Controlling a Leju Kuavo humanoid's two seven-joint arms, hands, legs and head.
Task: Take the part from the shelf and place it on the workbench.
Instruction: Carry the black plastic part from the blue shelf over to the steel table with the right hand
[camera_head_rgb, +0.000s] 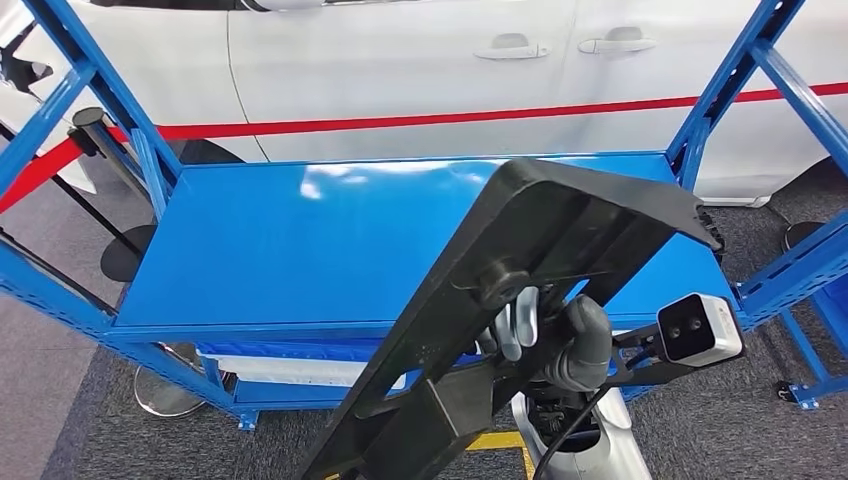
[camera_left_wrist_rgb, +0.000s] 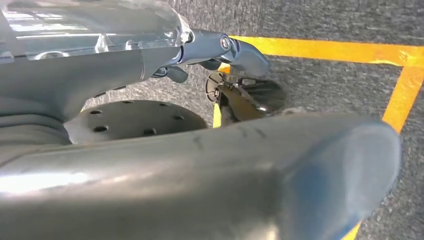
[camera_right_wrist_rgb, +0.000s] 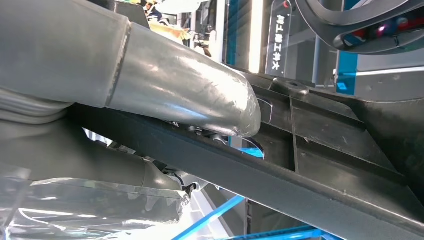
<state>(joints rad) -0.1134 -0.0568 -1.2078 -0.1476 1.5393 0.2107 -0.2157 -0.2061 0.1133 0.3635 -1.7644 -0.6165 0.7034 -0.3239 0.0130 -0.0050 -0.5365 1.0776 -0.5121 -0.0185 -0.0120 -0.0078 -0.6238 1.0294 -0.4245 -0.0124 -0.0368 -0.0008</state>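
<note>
- Gripping the part (camera_head_rgb: 520, 290) near its middle, the right hand (camera_head_rgb: 560, 340) has fingers wrapped round a rib; the left hand (camera_left_wrist_rgb: 200, 175) hangs over the floor, and I cannot tell how far open it is.
- Long, stiff black plastic; probably light but unwieldy, likely to swing.
- Held tilted above the blue shelf (camera_head_rgb: 300, 240), a white car (camera_head_rgb: 400, 60) beyond.

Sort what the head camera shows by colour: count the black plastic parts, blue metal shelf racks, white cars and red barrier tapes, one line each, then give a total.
Black plastic part, gripped from below by the right hand: 1
Blue metal shelf racks: 2
White car behind the rack: 1
Red barrier tape stretched in front of the car: 1
Total: 5
</note>
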